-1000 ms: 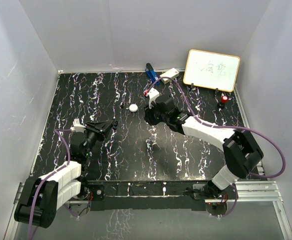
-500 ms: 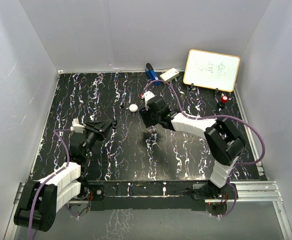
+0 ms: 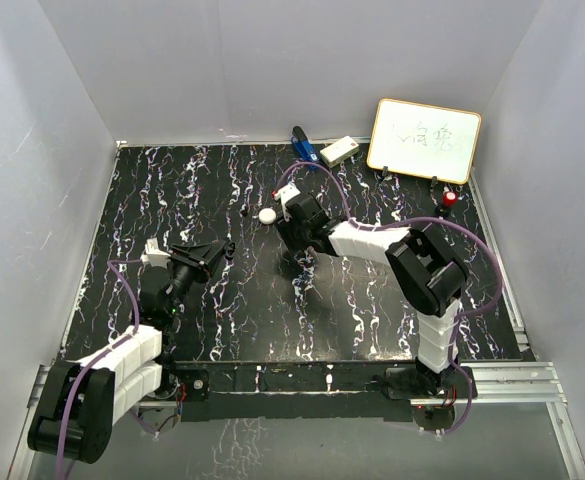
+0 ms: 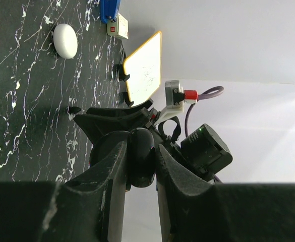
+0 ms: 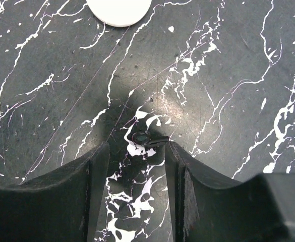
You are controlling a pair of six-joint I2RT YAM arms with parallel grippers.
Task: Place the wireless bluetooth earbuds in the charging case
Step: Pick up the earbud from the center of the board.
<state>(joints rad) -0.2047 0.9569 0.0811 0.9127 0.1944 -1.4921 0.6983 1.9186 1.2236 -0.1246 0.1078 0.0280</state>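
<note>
From the top external view, the left tool is held well up over the left half of the black, white-veined desk. The right arm reaches across to the middle, and the right tool points down just beside a white round puck. A whiteboard, a blue object and a small white box stand along the far edge. In the left wrist view, the left tool's fingers are drawn close together around a dark rounded shape. I cannot tell whether that shape is gripped or belongs to the other arm behind it. The puck lies on the desk well beyond. In the right wrist view, the right tool's jaws stand moderately apart and grip nothing. A tiny dark piece with a round head and a short stem lies on the desk between the fingertips, and the puck lies beyond it at the top edge. The wireless bluetooth earbuds cannot be picked out with certainty against the white veins, and I cannot tell whether the dark piece is one of them.
</note>
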